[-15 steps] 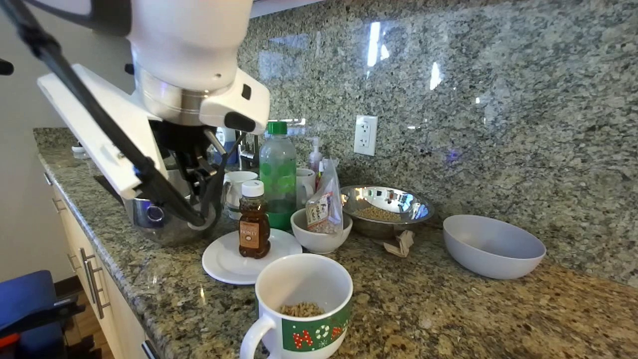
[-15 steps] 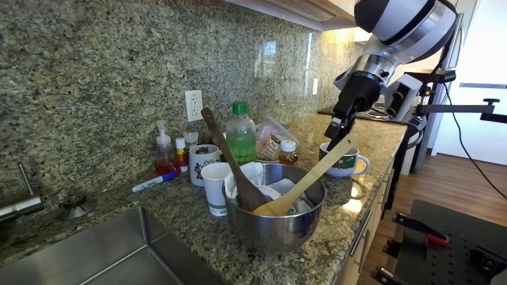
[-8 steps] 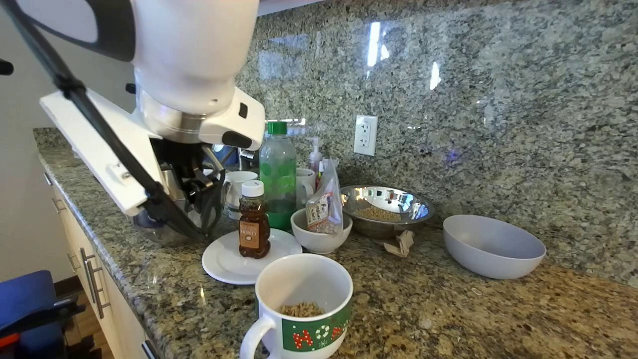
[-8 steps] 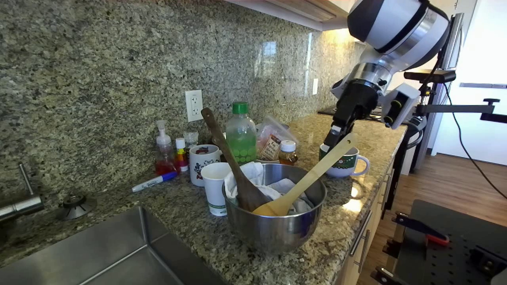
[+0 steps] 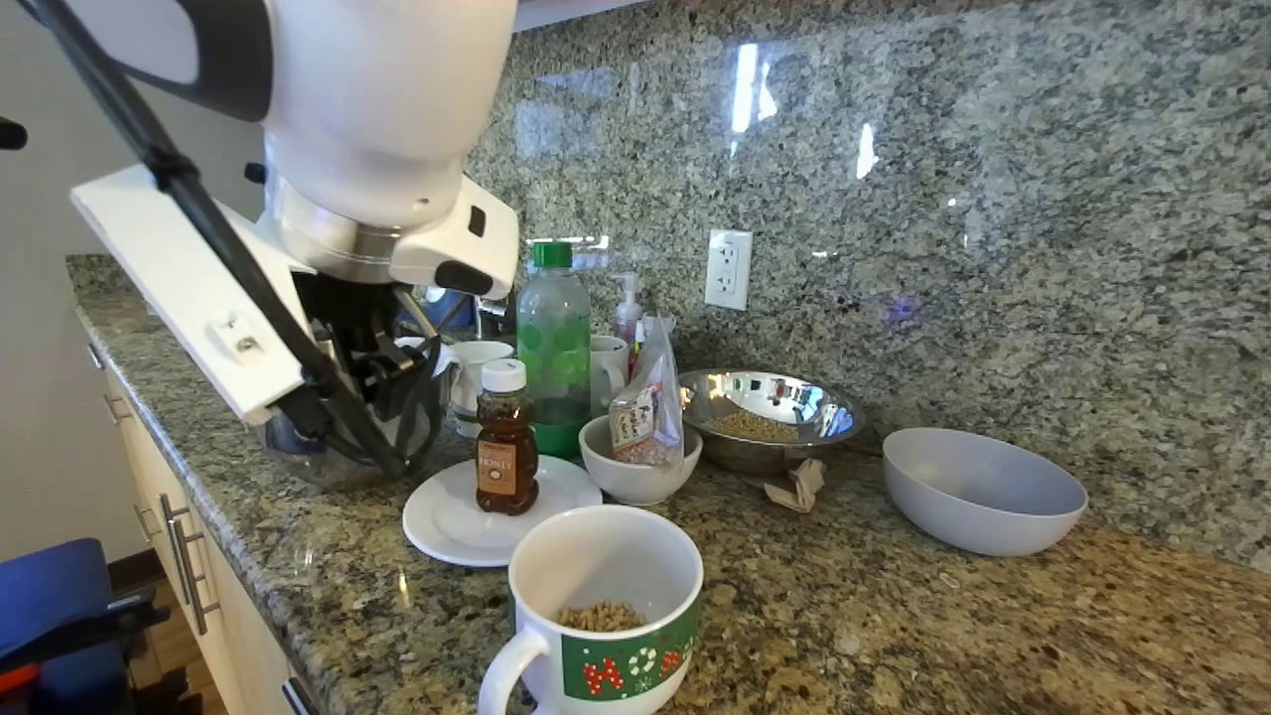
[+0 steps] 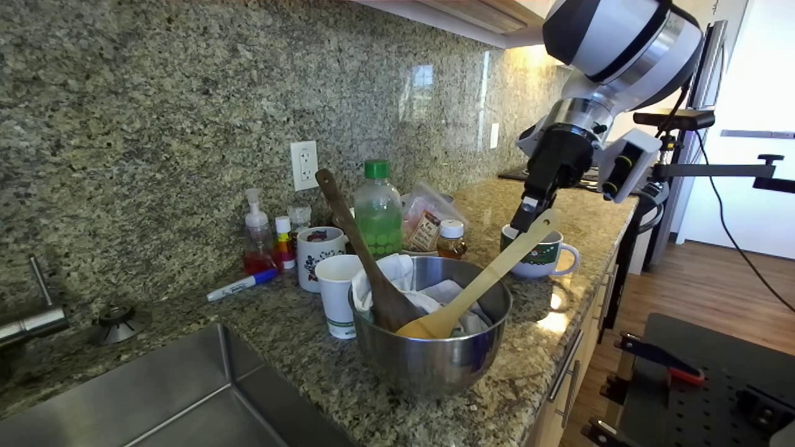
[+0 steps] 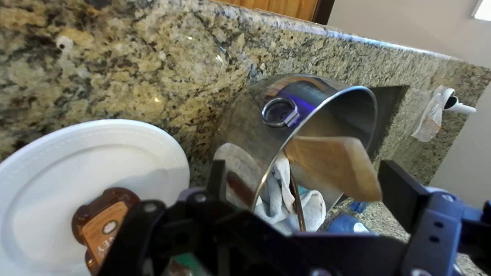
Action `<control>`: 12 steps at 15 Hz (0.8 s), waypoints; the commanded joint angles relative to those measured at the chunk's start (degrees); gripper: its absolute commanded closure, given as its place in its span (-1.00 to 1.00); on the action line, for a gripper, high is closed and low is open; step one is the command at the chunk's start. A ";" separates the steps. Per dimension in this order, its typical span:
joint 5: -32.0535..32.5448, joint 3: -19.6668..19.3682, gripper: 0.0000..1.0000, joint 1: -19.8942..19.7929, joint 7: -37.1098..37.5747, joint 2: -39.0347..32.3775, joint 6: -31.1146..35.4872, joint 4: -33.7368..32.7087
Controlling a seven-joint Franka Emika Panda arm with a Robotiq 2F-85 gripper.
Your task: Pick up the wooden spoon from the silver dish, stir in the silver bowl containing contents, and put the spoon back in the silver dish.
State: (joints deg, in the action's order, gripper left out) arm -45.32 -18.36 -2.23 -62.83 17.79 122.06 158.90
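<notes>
Spoon [image 6: 486, 280] of pale tan wood, its handle end holed, slants from the silver dish [image 6: 428, 371], pincer [image 7: 305, 182] parted nearby.

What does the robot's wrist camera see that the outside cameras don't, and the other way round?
Only the wrist view clearly shows the metal ring on the silver dish. Only the exterior views show the white arm and the green-banded mug, and an exterior view has the silver bowl. Shared by all: the silver dish, the honey bottle and the gripper. The wooden spoon is in the wrist view and an exterior view.
</notes>
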 commanded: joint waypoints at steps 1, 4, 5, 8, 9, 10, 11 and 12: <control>1.53 1.54 -1.00 -2.57 -0.54 1.15 -3.90 -0.09; 4.94 2.52 -1.00 -3.71 1.27 2.53 -5.00 0.26; 5.99 2.82 -1.00 -4.01 1.75 2.91 -5.13 0.26; 8.03 3.06 -1.00 -4.33 2.38 3.79 -5.34 0.27; 8.13 3.00 -1.00 -4.28 2.37 4.05 -5.13 0.28; 7.94 3.01 -1.00 -4.18 2.32 4.36 -4.69 0.27; 7.75 3.06 -1.00 -4.09 2.26 4.65 -4.59 0.29; 7.71 3.17 -1.00 -4.02 2.34 4.86 -4.51 0.29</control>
State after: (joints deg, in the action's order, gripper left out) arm -38.46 -16.33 -5.13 -62.32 20.22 118.43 158.78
